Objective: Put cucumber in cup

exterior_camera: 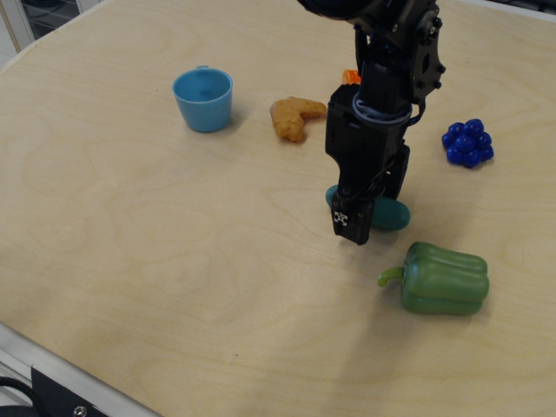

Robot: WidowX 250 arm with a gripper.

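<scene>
One risk: cucumber (pixel 384 215) rolls toward pepper (pixel 445 278) | fingers (pixel 352 228) straddle it, spread unclear | you're far from cup (pixel 203 99)

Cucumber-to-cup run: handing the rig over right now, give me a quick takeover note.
Gripper: low over the cucumber, one finger in front of it and the other behind; whether it has closed cannot be told from this view.
Cucumber: lying on the table, mostly hidden by the gripper, only its ends showing.
Cup: upright and empty, far to the left of the cucumber on the table.
Done: gripper lined up on the cucumber.
Left: confirm the grasp, lift, carry over to the cup, release inside.
Nearby: green pepper close in front of the cucumber, so watch it on the lift.
</scene>
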